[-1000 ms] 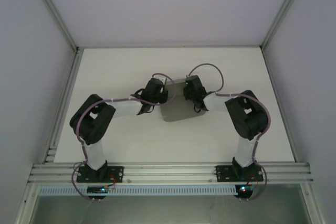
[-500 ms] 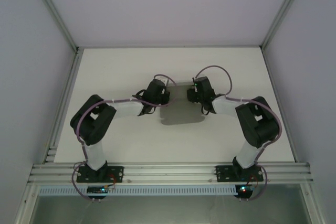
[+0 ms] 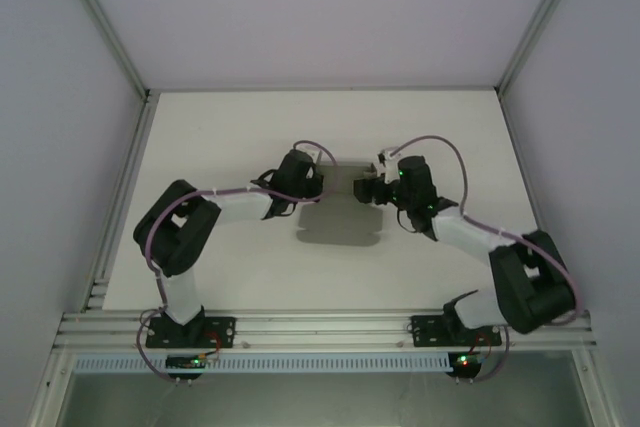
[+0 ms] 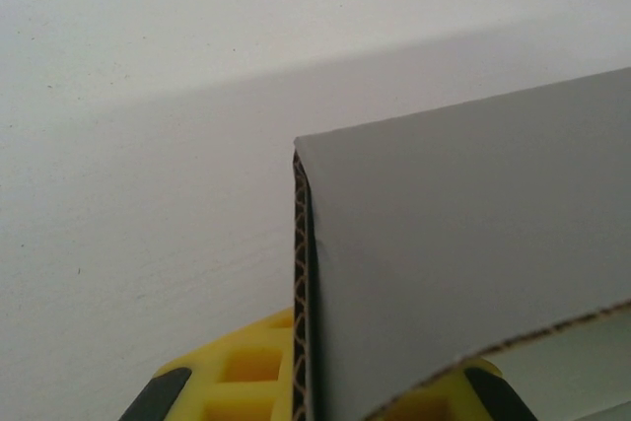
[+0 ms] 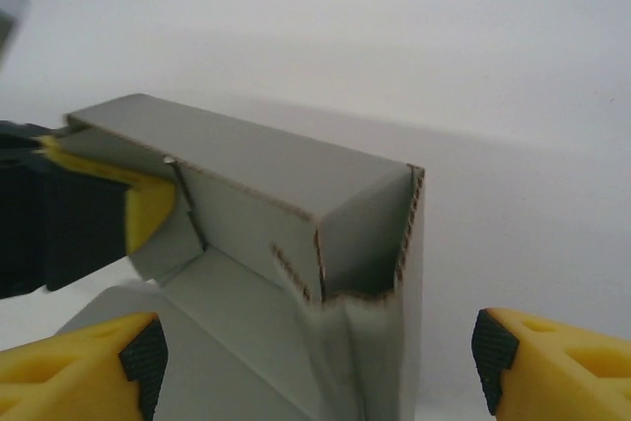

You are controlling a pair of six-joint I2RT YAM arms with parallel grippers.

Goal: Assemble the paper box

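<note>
from above, you have the paper box (image 3: 340, 219) near the middle of the table (image 3: 220, 137), between your two arms. your left gripper (image 3: 303, 197) sits at its left edge and your right gripper (image 3: 365, 190) at its far right corner. how the jaws stand is hard to read from up here.

in the left wrist view, a grey wall of the box stands between your yellow fingers (image 4: 246, 391), its corrugated edge facing the camera. you are clamped on that wall.

in the right wrist view, your right fingers (image 5: 89, 367) stand wide apart with the box's end between them, touching nothing. the long wall is up and an end wall is folded against it, but that corner looks crumpled and loose, and a flap lies slack inside. you look roughly midway: walls raised, with the corner tucks and the near side left to do.
</note>
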